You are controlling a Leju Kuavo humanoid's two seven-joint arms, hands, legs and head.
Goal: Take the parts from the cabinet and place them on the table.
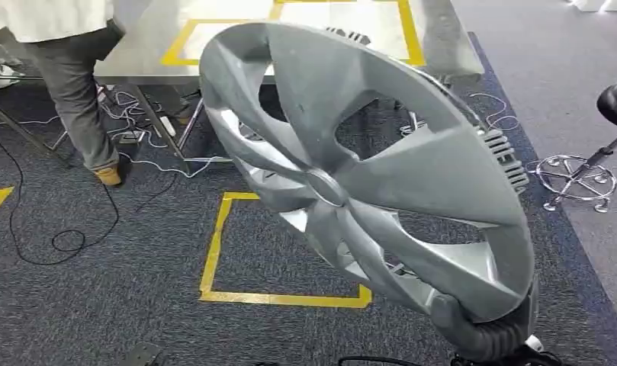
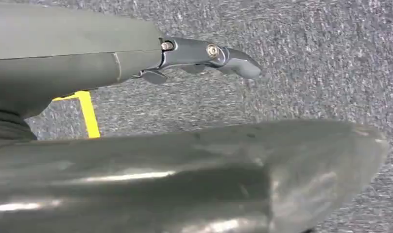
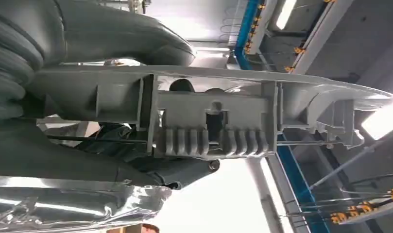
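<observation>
Fingers (image 3: 184, 172) of the right hand (image 1: 484, 332) clamp the hubcap (image 1: 366, 168) at its lower rim, thumb on the outer face, rim between them. It stands tilted in the air over the carpet (image 1: 99, 290) and a yellow tape square (image 1: 213, 252), short of the tabletop (image 1: 145, 38). Left hand (image 2: 136, 63) hangs over carpet, its fingers (image 2: 209, 53) apart, holding nothing.

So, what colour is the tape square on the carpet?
Yellow. The tape square on the dark carpet shows best in the head view.
</observation>
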